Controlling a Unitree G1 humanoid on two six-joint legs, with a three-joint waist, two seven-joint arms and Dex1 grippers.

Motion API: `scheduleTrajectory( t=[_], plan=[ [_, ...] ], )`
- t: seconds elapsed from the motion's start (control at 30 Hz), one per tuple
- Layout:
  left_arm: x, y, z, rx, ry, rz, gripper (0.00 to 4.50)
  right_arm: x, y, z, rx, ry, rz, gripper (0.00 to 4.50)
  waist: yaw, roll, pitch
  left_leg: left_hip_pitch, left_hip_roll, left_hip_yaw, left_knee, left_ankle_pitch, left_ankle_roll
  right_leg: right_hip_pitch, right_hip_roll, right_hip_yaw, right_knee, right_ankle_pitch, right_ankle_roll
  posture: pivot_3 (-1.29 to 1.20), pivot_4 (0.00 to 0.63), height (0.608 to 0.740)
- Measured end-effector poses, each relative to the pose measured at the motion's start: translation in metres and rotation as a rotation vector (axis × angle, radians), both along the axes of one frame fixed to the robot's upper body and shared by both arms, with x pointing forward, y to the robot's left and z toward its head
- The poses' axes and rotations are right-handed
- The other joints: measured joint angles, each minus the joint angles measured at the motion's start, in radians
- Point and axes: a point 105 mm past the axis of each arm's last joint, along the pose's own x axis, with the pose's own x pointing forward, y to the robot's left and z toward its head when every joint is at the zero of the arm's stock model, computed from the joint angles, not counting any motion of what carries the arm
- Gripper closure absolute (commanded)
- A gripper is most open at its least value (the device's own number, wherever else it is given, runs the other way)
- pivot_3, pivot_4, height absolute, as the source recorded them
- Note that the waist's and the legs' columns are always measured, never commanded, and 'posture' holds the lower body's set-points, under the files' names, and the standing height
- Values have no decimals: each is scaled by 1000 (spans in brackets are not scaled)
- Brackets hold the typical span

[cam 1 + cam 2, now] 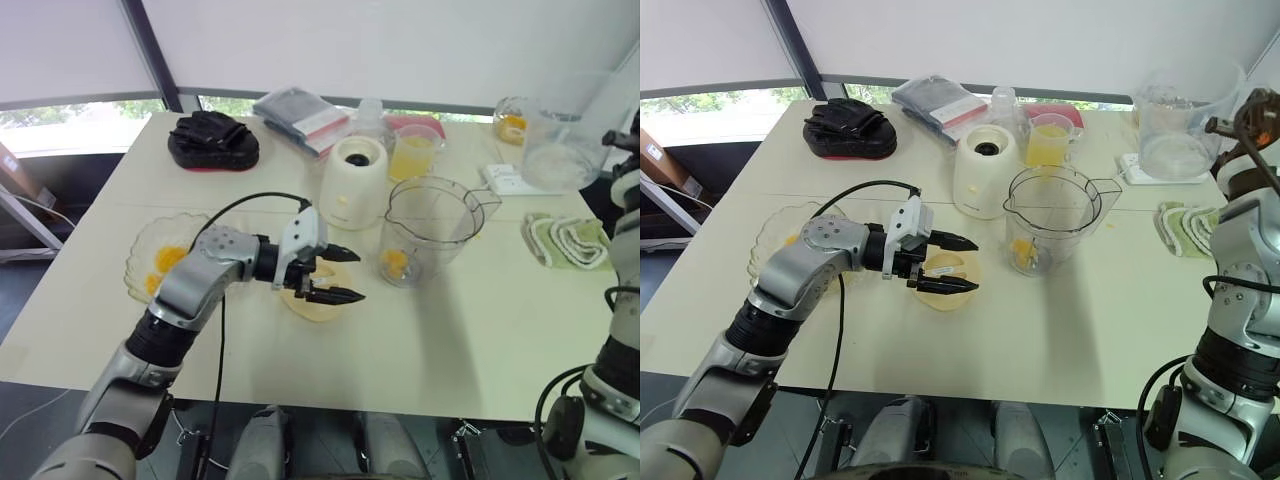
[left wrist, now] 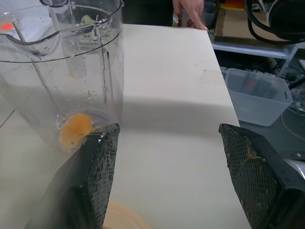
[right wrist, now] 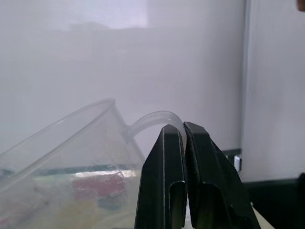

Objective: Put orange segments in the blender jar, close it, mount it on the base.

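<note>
When planning the next move, note the left claw (image 1: 358, 276), spread open and empty above the flat lid (image 1: 318, 303) on the desk (image 1: 450, 330). Find the blender jar (image 1: 432, 228) upright just past its fingertips, one orange segment (image 1: 396, 263) inside, base (image 1: 355, 182) close behind. Count out the right claw (image 3: 183, 126), raised far right, seemingly pinched shut on a clear jug (image 1: 1185, 125).

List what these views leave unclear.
- Lid: head views, the left gripper covers part of it.
- Blender jar blade: head views, too small, behind the orange segment.
- Right gripper: right wrist view, shut fingers cover the handle of the clear jug, so a pinch is unconfirmed.
</note>
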Motion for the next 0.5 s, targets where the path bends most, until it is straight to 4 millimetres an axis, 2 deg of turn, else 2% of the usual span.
scheduleTrajectory(
  t=[0.3,0.5],
  plan=[
    [2,-1,-2,4,-9,13,1033,-2,26,24,-185,-31,40,4460,0,0,0,0,0,0,0,0,0,0,0,0,-1,0,0,0,150,740],
    [5,0,-5,9,-7,20,1033,-5,39,30,-275,-49,59,4460,0,0,0,0,0,0,0,0,0,0,0,0,-1,0,0,0,150,740]
  ],
)
